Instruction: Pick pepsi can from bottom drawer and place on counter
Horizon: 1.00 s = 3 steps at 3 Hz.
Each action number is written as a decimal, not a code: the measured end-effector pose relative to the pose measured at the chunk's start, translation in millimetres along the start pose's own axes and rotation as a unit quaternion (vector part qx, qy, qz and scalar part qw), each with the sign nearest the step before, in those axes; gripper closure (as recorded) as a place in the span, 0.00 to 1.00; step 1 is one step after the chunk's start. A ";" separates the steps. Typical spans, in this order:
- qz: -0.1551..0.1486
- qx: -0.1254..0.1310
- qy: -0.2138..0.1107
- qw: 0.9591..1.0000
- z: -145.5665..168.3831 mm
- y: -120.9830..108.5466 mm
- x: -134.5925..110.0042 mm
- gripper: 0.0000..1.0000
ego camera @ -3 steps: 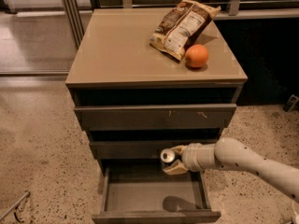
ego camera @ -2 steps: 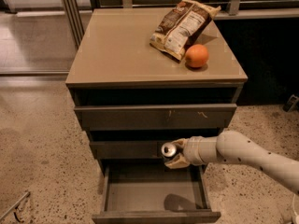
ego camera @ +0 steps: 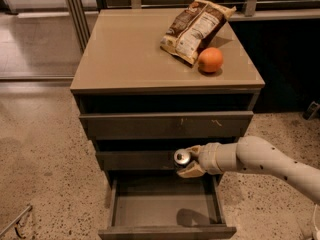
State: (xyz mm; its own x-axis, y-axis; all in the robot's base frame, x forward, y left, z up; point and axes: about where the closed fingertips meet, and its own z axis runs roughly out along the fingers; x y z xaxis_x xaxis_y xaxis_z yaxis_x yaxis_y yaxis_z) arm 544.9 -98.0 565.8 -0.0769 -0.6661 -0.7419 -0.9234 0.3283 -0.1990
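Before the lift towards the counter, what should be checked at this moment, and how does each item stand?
1. Grasp: pincer closed on pepsi can: ok.
2. Can raised out of the open bottom drawer: ok.
3. Bare spot on counter, left of snack bag and orange: ok.
4. Gap between can and middle drawer front behind it: cannot tell.
5. Can held level: cannot tell.

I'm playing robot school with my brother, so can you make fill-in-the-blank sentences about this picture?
1. The gripper holds the can above the bottom drawer, which is ____.
2. The counter has ____ things on it.
3. The fruit beside the snack bag is coloured ____.
Missing words: open, two, orange.
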 end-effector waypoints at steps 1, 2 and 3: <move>0.037 -0.001 -0.021 0.999 -30.1 -15.0 -32.8 1.00; 0.051 0.004 -0.036 0.998 -72.2 -37.5 -83.3 1.00; 0.009 0.044 -0.040 0.998 -130.2 -60.0 -157.4 1.00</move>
State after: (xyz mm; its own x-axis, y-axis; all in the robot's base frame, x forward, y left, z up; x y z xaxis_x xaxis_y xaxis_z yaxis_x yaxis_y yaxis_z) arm 563.4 -100.0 777.9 -0.0591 -0.6048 -0.7942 -0.8855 0.3991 -0.2380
